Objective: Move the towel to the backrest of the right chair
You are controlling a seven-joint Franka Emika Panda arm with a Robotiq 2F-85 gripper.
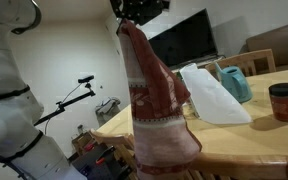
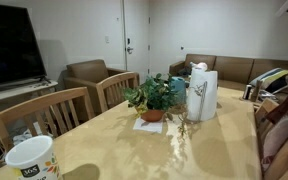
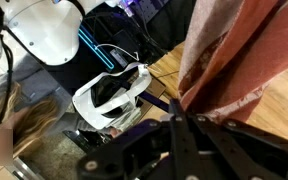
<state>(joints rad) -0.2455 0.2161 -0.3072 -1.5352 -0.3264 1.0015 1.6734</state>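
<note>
My jaws pinch the top of the one long red-and-tan striped cloth towel (image 1: 156,100), which hangs over the light wooden bench's (image 1: 254,135) edge. On the bench I count one terracotta pot (image 2: 152,116) holding a leafy green plant (image 2: 154,95), one red dark-lidded jar (image 1: 284,102), one teal jug (image 1: 234,82) and one white paper cup (image 2: 32,160). Four slatted wooden chairs (image 2: 39,102) stand beside the bench.

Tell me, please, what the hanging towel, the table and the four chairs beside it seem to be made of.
The towel: soft woven cloth, matte; it hangs in loose folds from the gripper. The table: apparently light wood or veneer, smooth, with a soft sheen. The four chairs: light-brown wood, slatted backs, smooth, possibly varnished.
</note>
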